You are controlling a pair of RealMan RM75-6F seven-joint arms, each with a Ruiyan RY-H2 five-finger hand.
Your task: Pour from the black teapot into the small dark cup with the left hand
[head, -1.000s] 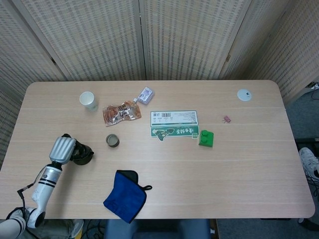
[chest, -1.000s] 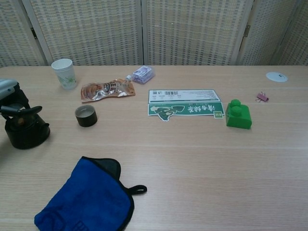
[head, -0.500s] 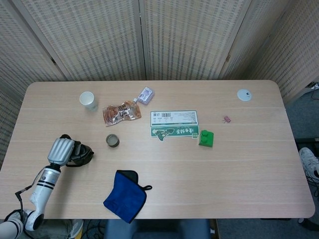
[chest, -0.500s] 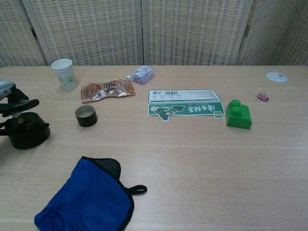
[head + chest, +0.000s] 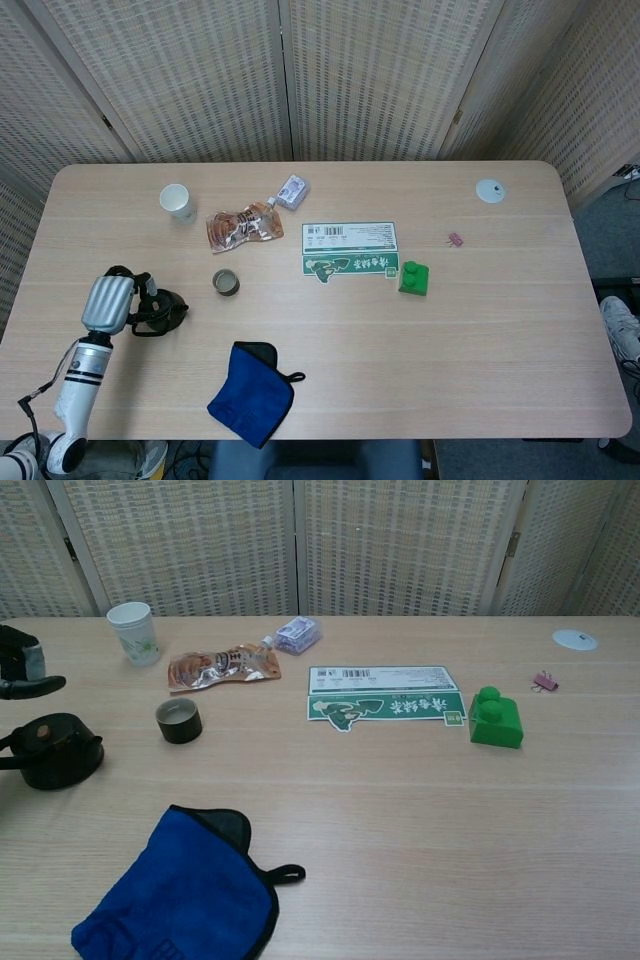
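The black teapot [image 5: 164, 311] [image 5: 50, 750] stands upright on the table near its left edge, lid on. My left hand [image 5: 108, 302] [image 5: 21, 666] hangs just left of and above the pot, fingers spread and holding nothing; the chest view shows a gap between hand and pot. The small dark cup [image 5: 226, 282] [image 5: 179, 721] stands upright to the right of the teapot, a short way farther back. My right hand appears in neither view.
A white paper cup [image 5: 176, 201] [image 5: 133, 632], a snack pouch [image 5: 243, 226] [image 5: 222, 667] and a small purple packet [image 5: 292, 190] lie behind the dark cup. A blue cloth [image 5: 252, 392] [image 5: 180, 890] lies at the front. A green card [image 5: 350, 250] and green block [image 5: 413, 277] sit mid-table.
My left hand has let go of the teapot's handle, opened, and drawn back up and to the left. The teapot stays standing on the table.
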